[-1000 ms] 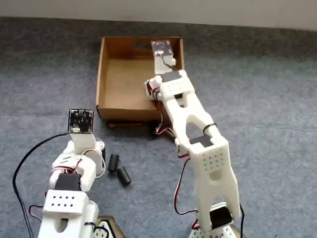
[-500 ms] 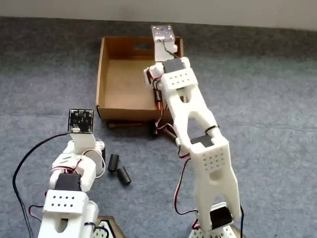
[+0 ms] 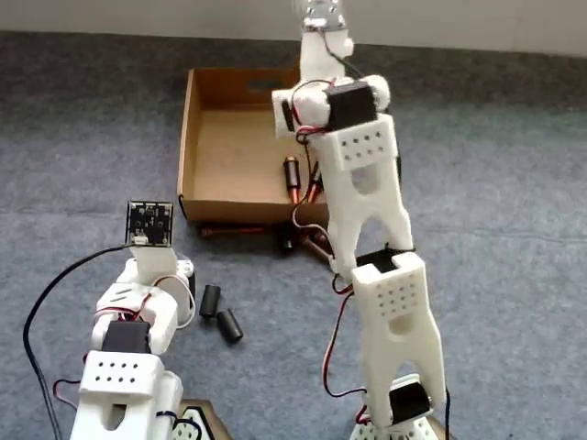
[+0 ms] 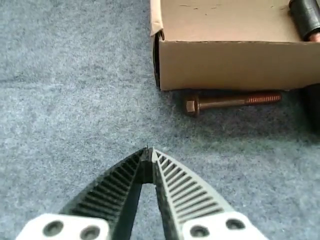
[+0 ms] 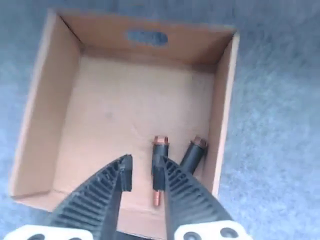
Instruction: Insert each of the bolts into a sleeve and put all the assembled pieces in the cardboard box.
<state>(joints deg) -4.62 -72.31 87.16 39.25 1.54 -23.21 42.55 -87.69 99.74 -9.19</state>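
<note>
my right gripper (image 5: pixel 142 169) hangs over the cardboard box (image 5: pixel 100 40), its jaws parted a little with nothing between them. under it, on the box floor near one side wall, lie two assembled pieces (image 5: pixel 192 154), each a copper bolt in a black sleeve, side by side. my left gripper (image 4: pixel 148 151) sits low over the grey carpet (image 4: pixel 60 75), its jaws closed tip to tip on nothing. ahead of it a loose bolt (image 4: pixel 227 101) lies on the carpet just beside the box's outer wall. two empty sleeves (image 3: pixel 211 301) lie close together on the carpet beside my left arm.
</note>
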